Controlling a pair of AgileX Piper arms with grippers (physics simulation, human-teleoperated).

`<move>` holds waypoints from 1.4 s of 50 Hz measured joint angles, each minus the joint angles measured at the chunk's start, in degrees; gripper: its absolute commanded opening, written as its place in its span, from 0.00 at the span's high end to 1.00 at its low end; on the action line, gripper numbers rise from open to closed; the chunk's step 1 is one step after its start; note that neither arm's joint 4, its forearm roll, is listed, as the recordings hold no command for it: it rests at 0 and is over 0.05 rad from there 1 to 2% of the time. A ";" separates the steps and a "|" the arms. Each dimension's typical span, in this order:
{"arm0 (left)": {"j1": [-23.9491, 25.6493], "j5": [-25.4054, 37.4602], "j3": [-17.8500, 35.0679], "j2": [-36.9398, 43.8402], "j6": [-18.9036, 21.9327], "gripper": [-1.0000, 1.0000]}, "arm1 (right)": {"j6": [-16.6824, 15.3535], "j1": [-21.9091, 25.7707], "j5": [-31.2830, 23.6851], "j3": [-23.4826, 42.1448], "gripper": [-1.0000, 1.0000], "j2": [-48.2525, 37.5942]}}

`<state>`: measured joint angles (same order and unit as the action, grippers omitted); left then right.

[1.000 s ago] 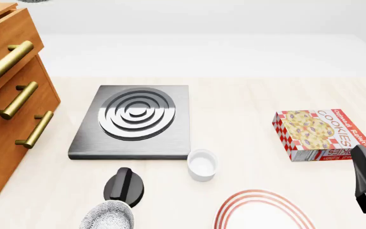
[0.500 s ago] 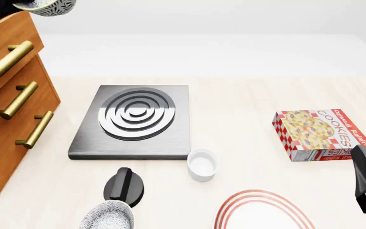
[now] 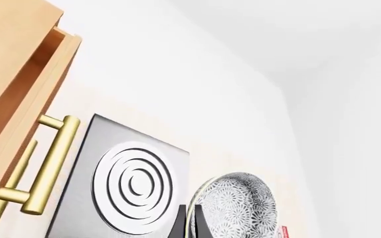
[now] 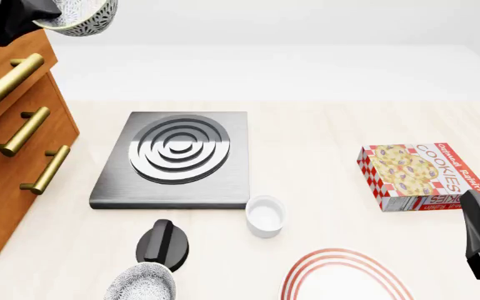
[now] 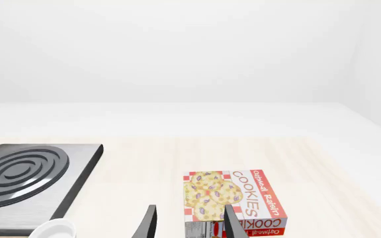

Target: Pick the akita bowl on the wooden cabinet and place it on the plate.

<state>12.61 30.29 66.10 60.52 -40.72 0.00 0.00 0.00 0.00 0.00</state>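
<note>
Left gripper point(image 4: 35, 17) at the far left, up above the top of the wooden cabinet point(image 4: 10, 137), with the speckled bowl point(image 4: 80, 15) in its hold. In the left wrist view the two fingers sit close together on the bowl's rim, one either side of the wall. So: a thin pinch on the edge, and the bowl hanging tilted, clear of the cabinet top.

Plate point(image 4: 344, 278) lies at the near edge of the table, right of centre, only partly in view. It is well apart from the bowl: the whole carry is not yet done.

Between them on the table: stove slab point(image 4: 175, 156), white cup point(image 4: 265, 215) just beyond the plate's far left side, a black knob point(image 4: 163, 244), and a second speckled bowl point(image 4: 142, 284) at the near edge, left of the plate.

Right gripper point(image 5: 187, 223) low at the near right, jaws parted and holding nothing, the cookie box point(image 4: 424, 175) just ahead of it.

Risks, as judged from here:
- Rim pinch is slight; a fast swing could twist the bowl in the fingers or drop it from height.
- A low path could clip the cup or the near bowl.
- Plate sits partly out of the front view, so the set-down could land off-centre.
</note>
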 measured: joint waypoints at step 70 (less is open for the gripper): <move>11.23 0.50 -5.52 -1.23 4.80 1.00 | 0.00 0.00 0.00 0.00 0.00 0.00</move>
<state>23.85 30.78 60.58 59.29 -35.91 0.00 0.00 0.00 0.00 0.00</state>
